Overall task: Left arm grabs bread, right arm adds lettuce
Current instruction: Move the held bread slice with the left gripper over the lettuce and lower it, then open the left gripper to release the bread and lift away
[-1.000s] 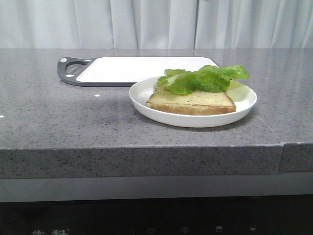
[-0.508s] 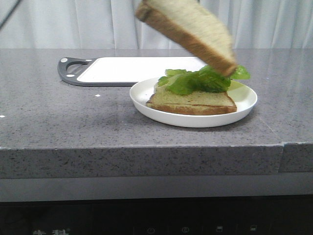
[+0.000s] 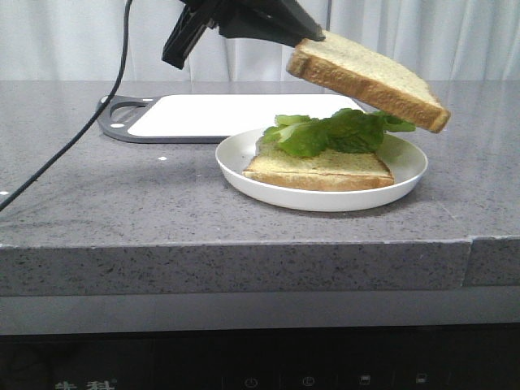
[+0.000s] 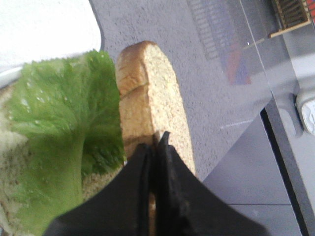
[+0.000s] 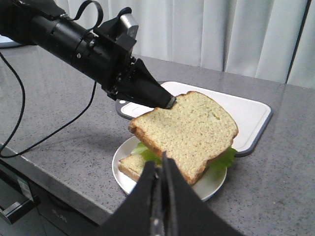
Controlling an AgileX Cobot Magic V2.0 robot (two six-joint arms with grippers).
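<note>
Matt stone, glossy plate, rough bread

The countertop (image 3: 122,203) is speckled grey stone, matt; the plate (image 3: 406,175) smooth glossy white; the bread (image 5: 189,130) porous, rough-crusted; the lettuce (image 3: 325,132) crinkled; the left gripper (image 5: 170,102) matt black.

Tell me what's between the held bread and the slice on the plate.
Lettuce, lying on the lower slice. The front view shows the held bread tilted above it.

Soft, even light fills all three views, bright against the pale curtain (image 3: 422,36) at the top of the front view. The plate (image 3: 325,197) throws a faint shadow on the table (image 3: 122,203). In the left wrist view the lettuce (image 4: 59,132) and gripper (image 4: 155,147) are blurred, and its upper left is washed out.
</note>
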